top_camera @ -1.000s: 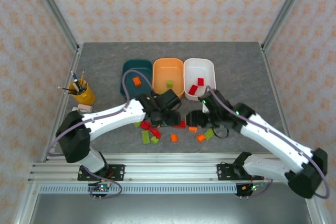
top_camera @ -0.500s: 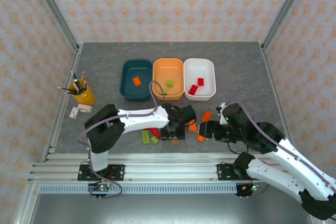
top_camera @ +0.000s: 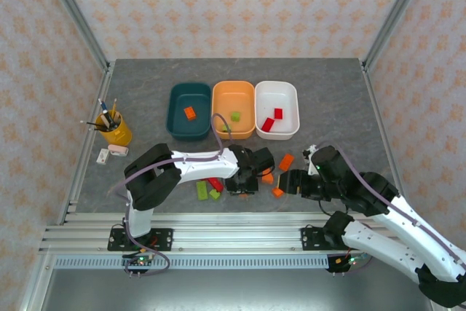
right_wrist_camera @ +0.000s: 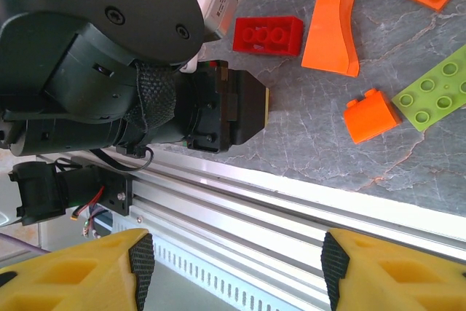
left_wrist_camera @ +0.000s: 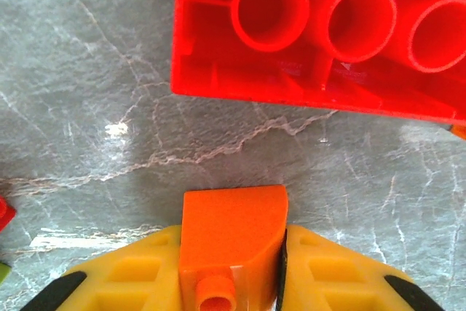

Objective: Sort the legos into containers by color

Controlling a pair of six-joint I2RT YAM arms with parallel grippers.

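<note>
My left gripper (left_wrist_camera: 233, 242) is shut on a small orange lego (left_wrist_camera: 233, 223), low over the table among the loose legos (top_camera: 244, 183). Just ahead of it lies an upside-down red lego (left_wrist_camera: 320, 34). The right gripper (right_wrist_camera: 237, 267) is open and holds nothing; it hovers over the loose legos. It looks at a red lego (right_wrist_camera: 267, 35), an orange slope piece (right_wrist_camera: 330, 30), a small orange lego (right_wrist_camera: 371, 116) and a green lego (right_wrist_camera: 437, 89). At the back stand the teal tub (top_camera: 177, 121), orange tub (top_camera: 234, 96) and white tub (top_camera: 277, 92), each holding legos.
A yellow cup of pencils (top_camera: 115, 130) and a small white block (top_camera: 109, 154) sit at the left. Green legos (top_camera: 202, 189) lie left of my left gripper. The aluminium rail (top_camera: 233, 218) runs along the near edge, close to both grippers.
Over the last second both arms moved from near the tubs toward the near edge. The left gripper came down onto the loose legos; since half a second ago, only slight motion.
</note>
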